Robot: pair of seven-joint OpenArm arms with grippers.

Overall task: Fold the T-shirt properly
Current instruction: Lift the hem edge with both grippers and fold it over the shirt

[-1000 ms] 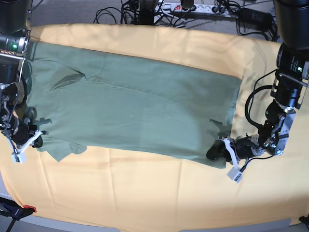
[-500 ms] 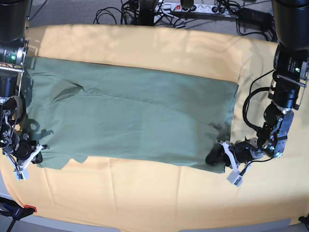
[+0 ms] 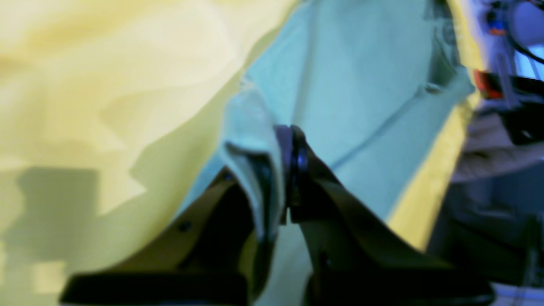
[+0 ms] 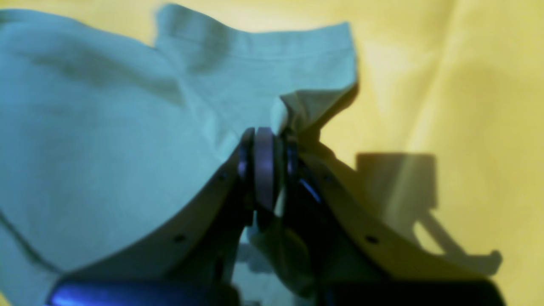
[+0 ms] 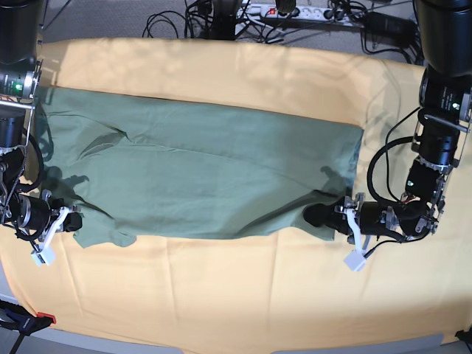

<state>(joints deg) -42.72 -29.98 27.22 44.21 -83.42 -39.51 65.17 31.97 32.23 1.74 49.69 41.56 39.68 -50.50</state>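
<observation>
The sage-green T-shirt [image 5: 206, 177] lies spread lengthwise on the orange-yellow table cloth [image 5: 221, 295]. In the base view my left gripper [image 5: 318, 216] is at the shirt's near right corner, shut on the fabric. My right gripper [image 5: 74, 221] is at the near left corner, also pinching cloth. The left wrist view shows a fold of the T-shirt [image 3: 361, 85] clamped in the left gripper [image 3: 287, 170]. In the right wrist view the right gripper [image 4: 263, 161] is shut on the hem of the T-shirt [image 4: 106, 127]. The pinched corners are raised slightly off the cloth.
Cables and a power strip [image 5: 295, 11] lie beyond the table's far edge. A red-tipped clamp [image 5: 33, 321] holds the cloth at the near left corner. Both arm bases stand at the table's left and right sides.
Both grippers have drawn the shirt's near corners slightly inward, the left gripper also away from the front edge. The near hem now sits farther back and the corners are lifted.
</observation>
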